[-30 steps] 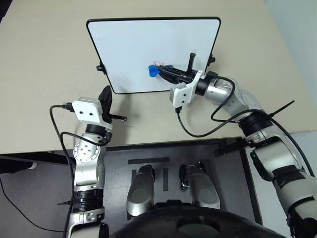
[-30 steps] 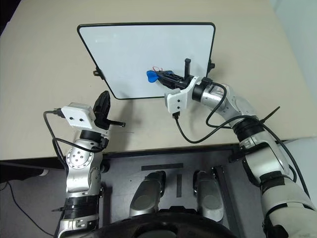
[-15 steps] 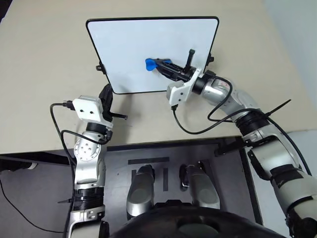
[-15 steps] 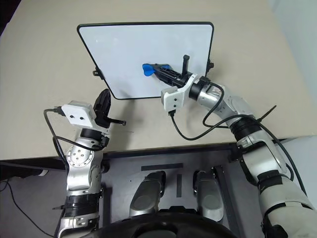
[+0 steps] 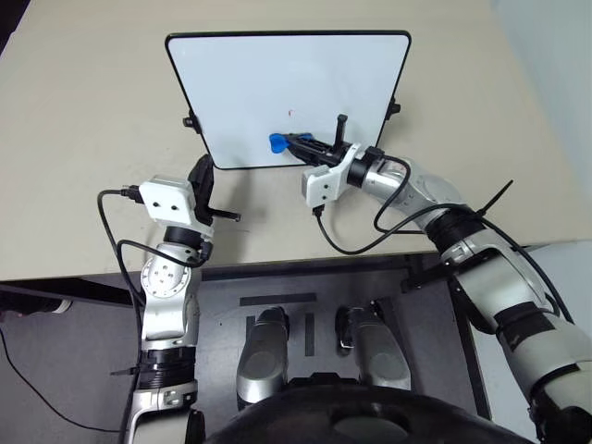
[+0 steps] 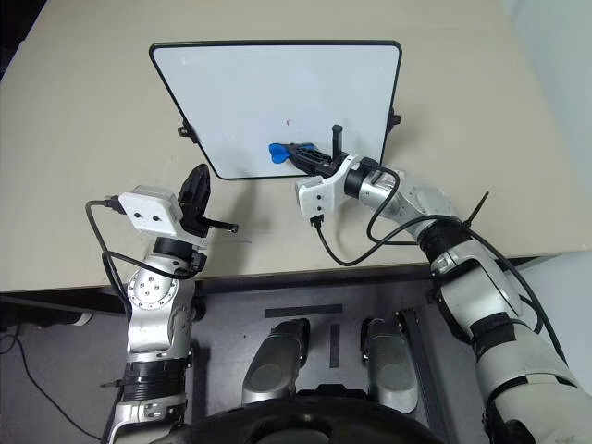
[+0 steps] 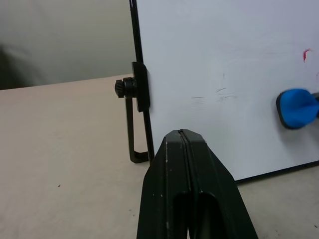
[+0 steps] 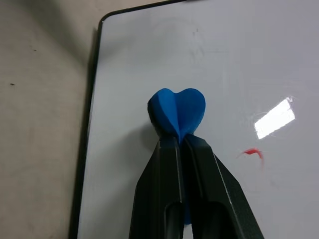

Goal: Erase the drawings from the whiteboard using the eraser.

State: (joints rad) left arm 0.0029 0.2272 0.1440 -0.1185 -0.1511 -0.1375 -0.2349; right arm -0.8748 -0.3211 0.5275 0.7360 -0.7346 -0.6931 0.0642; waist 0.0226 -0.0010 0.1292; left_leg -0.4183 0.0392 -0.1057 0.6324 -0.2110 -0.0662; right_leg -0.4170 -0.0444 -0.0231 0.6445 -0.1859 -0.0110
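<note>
Moved: right gripper [image 5: 294, 141] lower on whiteboard [image 5: 277, 74].
Right fingers: clamped on blue eraser [image 8: 177, 109].
Red mark [image 8: 253, 152]: remaining.
Left fingers [image 7: 174, 169]: together.

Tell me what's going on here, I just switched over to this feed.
The right gripper is shut on the blue eraser and holds it against the lower part of the whiteboard. A small red mark of the drawings is left on the board, a little beside the eraser. The left gripper is shut and empty, near the board's lower left corner.
</note>
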